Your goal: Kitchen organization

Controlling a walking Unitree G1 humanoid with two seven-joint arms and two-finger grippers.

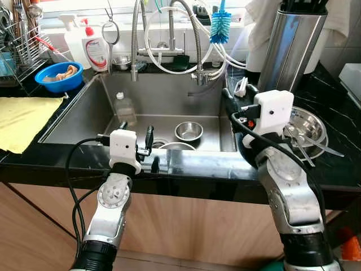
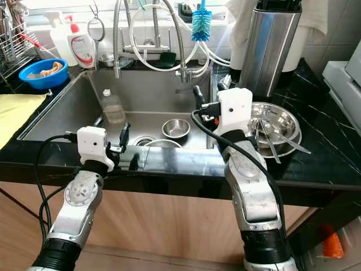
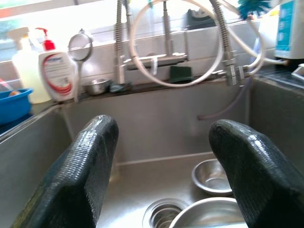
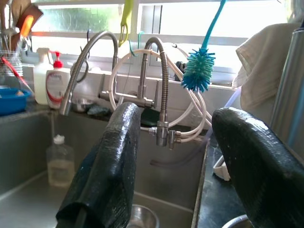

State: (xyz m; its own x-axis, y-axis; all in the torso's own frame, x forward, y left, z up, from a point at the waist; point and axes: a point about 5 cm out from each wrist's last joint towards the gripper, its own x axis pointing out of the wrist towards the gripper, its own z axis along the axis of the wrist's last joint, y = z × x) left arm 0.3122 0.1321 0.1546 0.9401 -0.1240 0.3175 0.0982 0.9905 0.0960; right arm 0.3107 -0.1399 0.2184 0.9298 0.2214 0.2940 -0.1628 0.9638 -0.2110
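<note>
Left eye view: stainless sink (image 1: pixel 84 110) sunk into a black stone counter (image 1: pixel 333 169), seen from above and in front; tall steel canister (image 1: pixel 290 42) upright on the counter right of the sink, with a shallow steel dish (image 1: pixel 310 125) of utensils just before it; yellow cloth (image 1: pixel 20 118) spread on the counter at far left, blue bowl (image 1: pixel 58 77) behind it; two spring-neck taps (image 1: pixel 135 39) and white hoses along the back wall, blue bottle brush (image 1: pixel 220 28) hanging above; white soap dispenser (image 1: pixel 97 52) on the back ledge; clear plastic bottle (image 1: pixel 125 108) upright on the sink floor at left; small steel bowl (image 1: pixel 189 131) on the sink floor near the drain, rim of a larger bowl (image 1: pixel 177 146) just in front. Left gripper (image 1: pixel 135 138) over the sink's front edge, jaws wide apart, holding nothing; right gripper (image 1: pixel 240 104) above the sink's right edge, jaws likewise wide and empty.
</note>
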